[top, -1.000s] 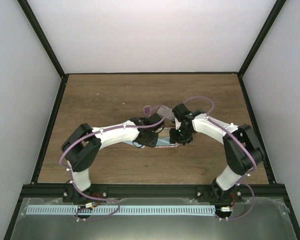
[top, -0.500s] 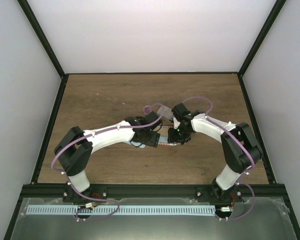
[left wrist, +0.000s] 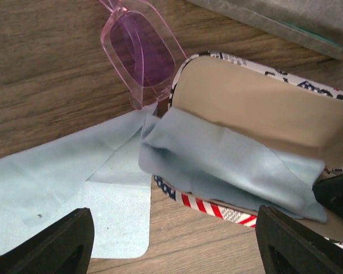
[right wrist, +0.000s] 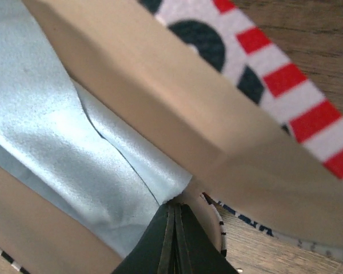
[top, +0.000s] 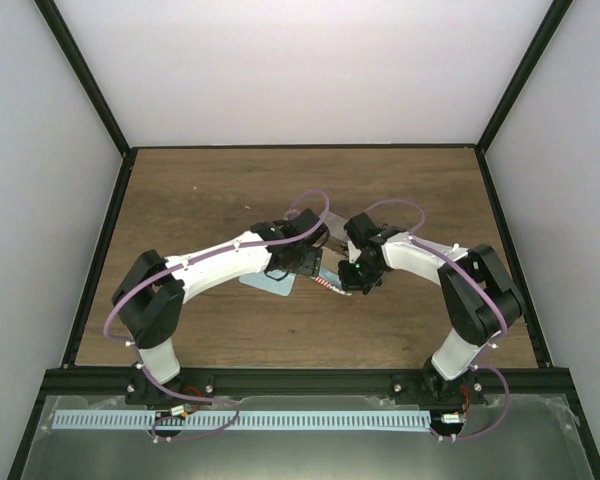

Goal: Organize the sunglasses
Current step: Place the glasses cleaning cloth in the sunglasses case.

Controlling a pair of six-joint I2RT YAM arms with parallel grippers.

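Probably a robotics lab cell: white panels, black frame, wooden table.

The white left arm with black joints stretches forward and inward, its black two-finger left gripper pointing down, jaws spread wide. The matching right arm bends inward opposite it, the right gripper angled down with fingers pressed tightly together.
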